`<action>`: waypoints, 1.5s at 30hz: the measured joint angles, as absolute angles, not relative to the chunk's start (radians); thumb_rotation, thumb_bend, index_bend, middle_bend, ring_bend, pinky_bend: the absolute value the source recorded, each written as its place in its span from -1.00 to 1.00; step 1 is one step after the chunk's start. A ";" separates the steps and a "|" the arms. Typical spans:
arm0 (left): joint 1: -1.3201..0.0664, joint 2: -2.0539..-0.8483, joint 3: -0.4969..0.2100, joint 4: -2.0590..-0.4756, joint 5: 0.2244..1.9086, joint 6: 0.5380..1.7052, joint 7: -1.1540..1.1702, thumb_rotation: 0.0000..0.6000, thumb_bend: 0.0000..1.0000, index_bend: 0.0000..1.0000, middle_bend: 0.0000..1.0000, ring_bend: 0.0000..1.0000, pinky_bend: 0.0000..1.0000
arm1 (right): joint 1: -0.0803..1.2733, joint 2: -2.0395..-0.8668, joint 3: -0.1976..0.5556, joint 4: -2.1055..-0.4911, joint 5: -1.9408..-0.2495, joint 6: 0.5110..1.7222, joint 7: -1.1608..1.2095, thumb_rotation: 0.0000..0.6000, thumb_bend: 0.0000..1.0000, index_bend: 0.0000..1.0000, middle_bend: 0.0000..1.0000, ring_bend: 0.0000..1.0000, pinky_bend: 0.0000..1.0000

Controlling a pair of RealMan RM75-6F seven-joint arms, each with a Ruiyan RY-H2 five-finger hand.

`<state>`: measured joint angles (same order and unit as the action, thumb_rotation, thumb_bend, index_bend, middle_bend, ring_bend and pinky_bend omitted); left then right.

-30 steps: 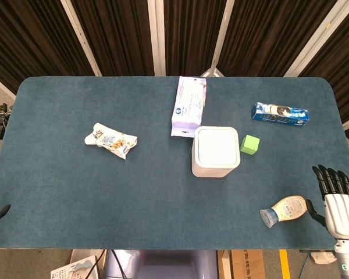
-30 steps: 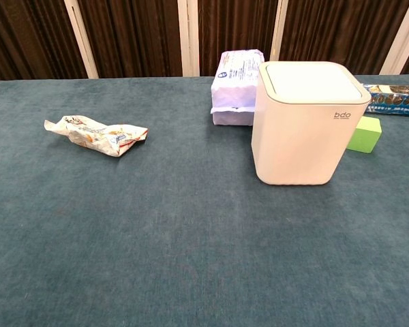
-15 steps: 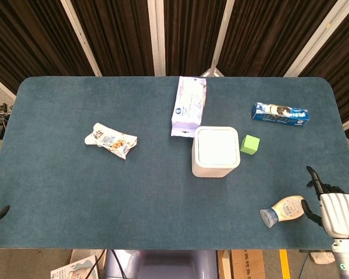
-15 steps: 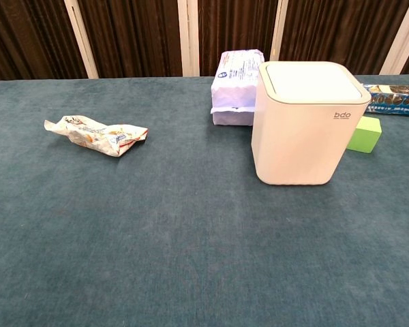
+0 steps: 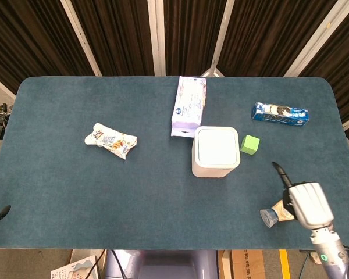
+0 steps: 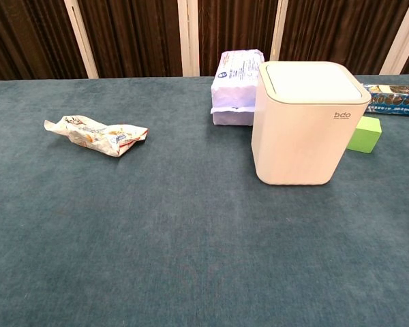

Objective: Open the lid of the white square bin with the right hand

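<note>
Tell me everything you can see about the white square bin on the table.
The white square bin stands upright near the middle of the blue table. It looks like smooth matte plastic, with rounded corners, a flat closed lid and a small grey "bdo" mark on its front. The purple packet lies just behind it and the green block close beside it; whether either touches it is unclear. No hand touches it.

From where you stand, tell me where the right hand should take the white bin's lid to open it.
Judging from above, come down on the flat lid of the white square bin; it sits flush within the rim, showing no handle, so pressing suits better than gripping. The right hand approaches from the bin's right front.
</note>
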<state>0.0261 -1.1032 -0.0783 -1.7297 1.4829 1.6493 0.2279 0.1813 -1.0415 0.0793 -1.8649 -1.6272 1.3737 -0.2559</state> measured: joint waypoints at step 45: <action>0.027 -1.125 -0.106 -1.712 1.442 1.669 0.272 1.00 -0.87 -0.66 -0.88 -1.00 -1.00 | 0.505 -1.171 0.185 -2.140 -1.048 1.156 -0.791 1.00 0.86 -0.67 0.63 0.70 0.69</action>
